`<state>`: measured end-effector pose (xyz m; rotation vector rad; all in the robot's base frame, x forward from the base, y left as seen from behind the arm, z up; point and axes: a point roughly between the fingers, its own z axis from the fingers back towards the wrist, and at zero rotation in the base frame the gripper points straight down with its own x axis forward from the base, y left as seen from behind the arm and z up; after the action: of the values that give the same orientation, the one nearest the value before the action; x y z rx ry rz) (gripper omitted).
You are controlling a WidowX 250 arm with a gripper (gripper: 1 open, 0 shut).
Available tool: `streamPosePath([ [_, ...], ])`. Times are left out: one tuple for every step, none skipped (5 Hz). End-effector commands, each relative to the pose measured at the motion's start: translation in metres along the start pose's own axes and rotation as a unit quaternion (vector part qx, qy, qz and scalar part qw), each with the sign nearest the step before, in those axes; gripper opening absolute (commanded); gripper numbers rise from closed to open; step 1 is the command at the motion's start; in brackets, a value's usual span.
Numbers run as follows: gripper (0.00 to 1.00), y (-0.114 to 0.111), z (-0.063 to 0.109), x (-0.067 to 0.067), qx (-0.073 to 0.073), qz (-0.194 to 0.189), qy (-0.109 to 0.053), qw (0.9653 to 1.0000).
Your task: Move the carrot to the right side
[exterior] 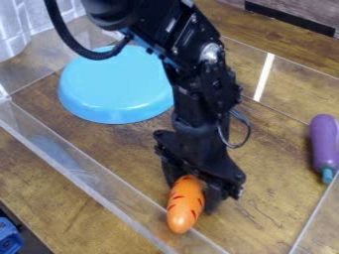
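Jaws of the gripper (195,182) straddle the carrot (185,203) at its upper end, apparently clamping it; its long axis runs straight below them, toward the worktop's (284,129) front.

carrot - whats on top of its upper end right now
The gripper sits over the upper end of the carrot, hiding its leafy top. Only the orange body with dark notches shows.
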<state>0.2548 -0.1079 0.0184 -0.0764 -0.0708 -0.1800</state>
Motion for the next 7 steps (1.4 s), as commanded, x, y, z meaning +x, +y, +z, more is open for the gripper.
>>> streamPosePath([
  [0.0, -0.01, 0.008, 0.001, -0.007, -0.019, -0.013, 0.9997],
  [0.0, -0.013, 0.008, 0.001, -0.009, -0.026, -0.014, 0.9995],
  [0.0, -0.014, 0.009, 0.002, -0.011, -0.033, -0.014, 0.9993],
  [0.0, -0.015, 0.018, 0.008, -0.01, -0.031, -0.019, 0.9993],
  [0.0, -0.017, 0.028, 0.014, -0.009, -0.03, -0.024, 0.9992],
  [0.0, -0.017, 0.038, 0.02, -0.008, -0.027, -0.029, 0.9992],
  [0.0, -0.017, 0.049, 0.029, -0.004, -0.012, -0.032, 0.9994],
])
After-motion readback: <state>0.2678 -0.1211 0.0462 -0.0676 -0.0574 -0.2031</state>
